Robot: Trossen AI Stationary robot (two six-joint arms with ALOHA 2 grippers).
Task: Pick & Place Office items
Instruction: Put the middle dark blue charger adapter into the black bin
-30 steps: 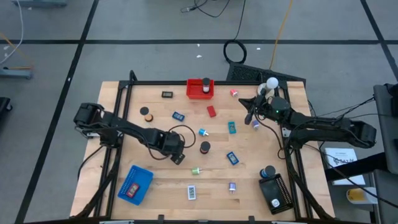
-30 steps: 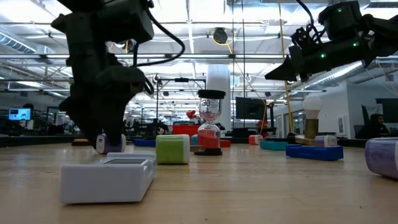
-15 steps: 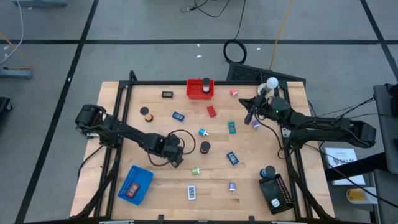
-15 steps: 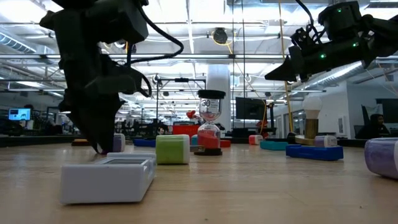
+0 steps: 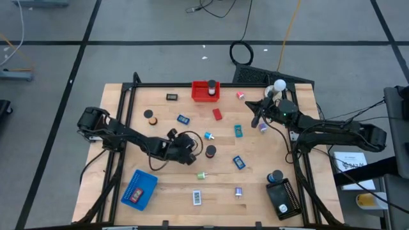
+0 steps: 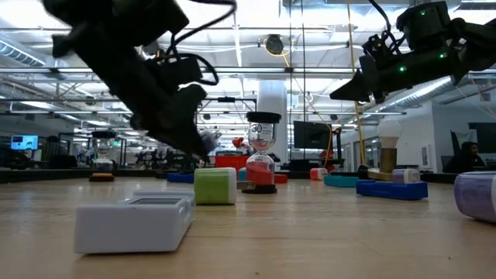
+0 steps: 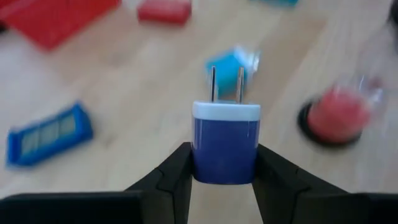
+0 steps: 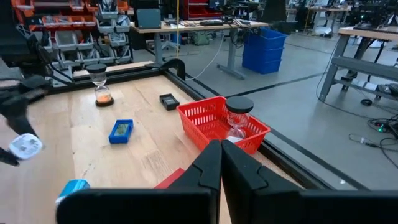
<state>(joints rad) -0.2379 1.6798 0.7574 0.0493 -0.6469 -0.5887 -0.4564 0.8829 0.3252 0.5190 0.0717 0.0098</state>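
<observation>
Left wrist view shows the left gripper (image 7: 224, 163) clamping a blue plug adapter (image 7: 225, 142), lifted over the table (image 5: 160, 105) centre. Near the far right corner, the right gripper (image 8: 221, 163) hangs closed, holding nothing.

Plug (image 7: 225, 142) between tool fingers (left)

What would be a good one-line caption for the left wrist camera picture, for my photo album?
The left gripper pinches a blue plug adapter, prongs pointing away, above the wooden table.
</observation>
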